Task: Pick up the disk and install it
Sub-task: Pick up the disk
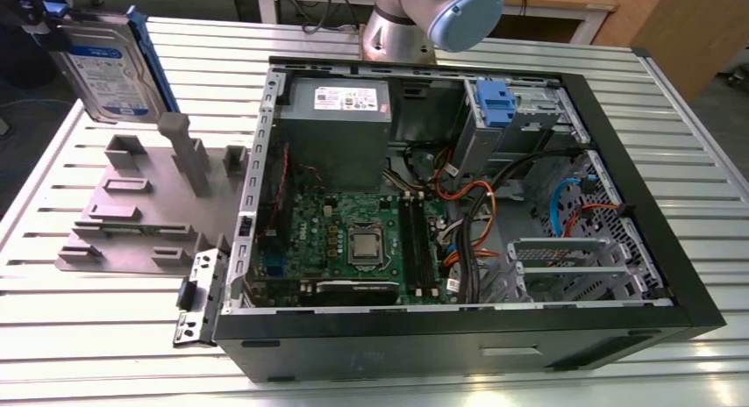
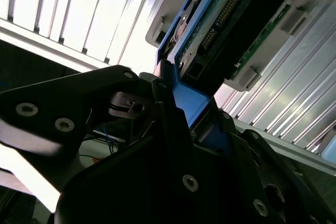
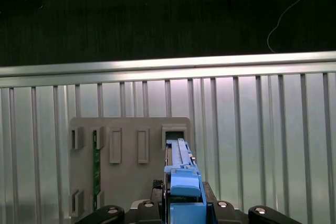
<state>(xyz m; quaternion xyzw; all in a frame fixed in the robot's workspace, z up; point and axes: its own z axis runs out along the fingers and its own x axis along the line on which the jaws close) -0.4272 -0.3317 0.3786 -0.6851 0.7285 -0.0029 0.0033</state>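
The jaws are clamped on the flat silver rectangular disk with blue side rails, upper left in the exterior view. Its long axis hangs down from them, over the grey slotted holder plate.

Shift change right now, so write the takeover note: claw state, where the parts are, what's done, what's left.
The claw is shut on the blue side rail of the flat silver hard disk with a white-and-blue label.
The disk stands upright over the far end of the grey slotted fixture plate, at the exterior view's left; whether it is clear of its slot I cannot tell.
The open black computer case lies beside the plate, with the silver drive cage with a blue latch inside.
Done: disk gripped. Left: installing it; it is not in the case.
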